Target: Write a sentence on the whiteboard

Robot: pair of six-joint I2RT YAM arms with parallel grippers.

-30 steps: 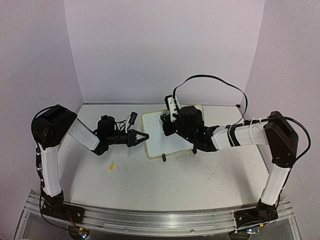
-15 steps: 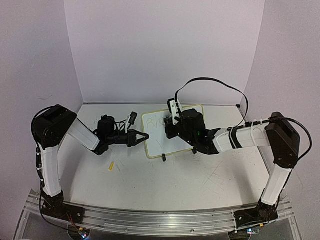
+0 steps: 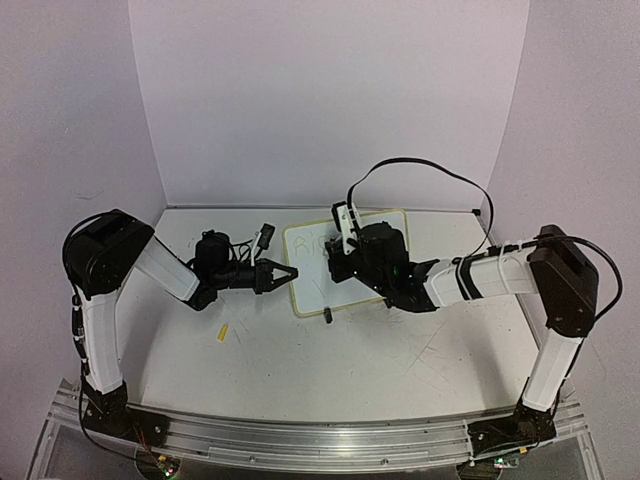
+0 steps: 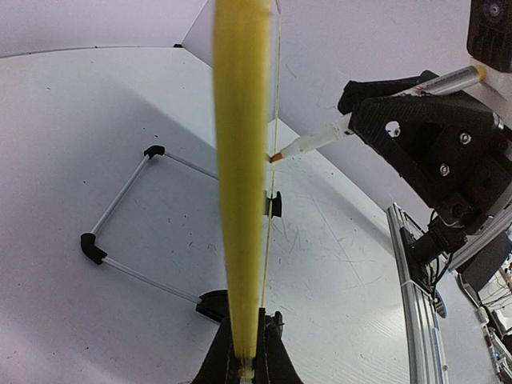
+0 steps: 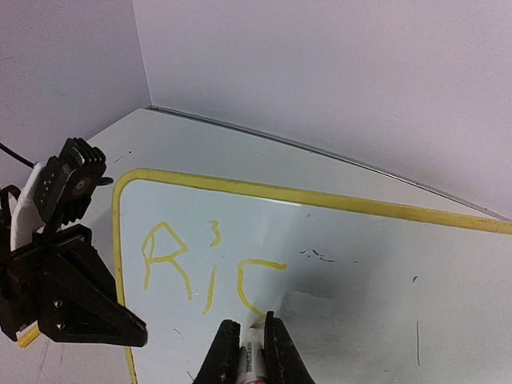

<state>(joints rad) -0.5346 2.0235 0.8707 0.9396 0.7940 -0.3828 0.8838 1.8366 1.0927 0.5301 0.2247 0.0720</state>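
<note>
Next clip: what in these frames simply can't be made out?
- Top external: writing on the whiteboard is too small, partly covered by the right gripper.
- Left wrist: whiteboard seen edge-on, its face hidden.
- Right wrist: whiteboard's right and lower parts cut off by the frame; marker mostly hidden between the fingers.
- Top external: small yellow scrap, too small to identify.

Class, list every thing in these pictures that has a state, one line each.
whiteboard: propped up, yellow "Ri" plus an unfinished letter written.
marker: uncapped, tip on the whiteboard.
left gripper: shut on the whiteboard's rim.
right gripper: shut on the marker.
</note>
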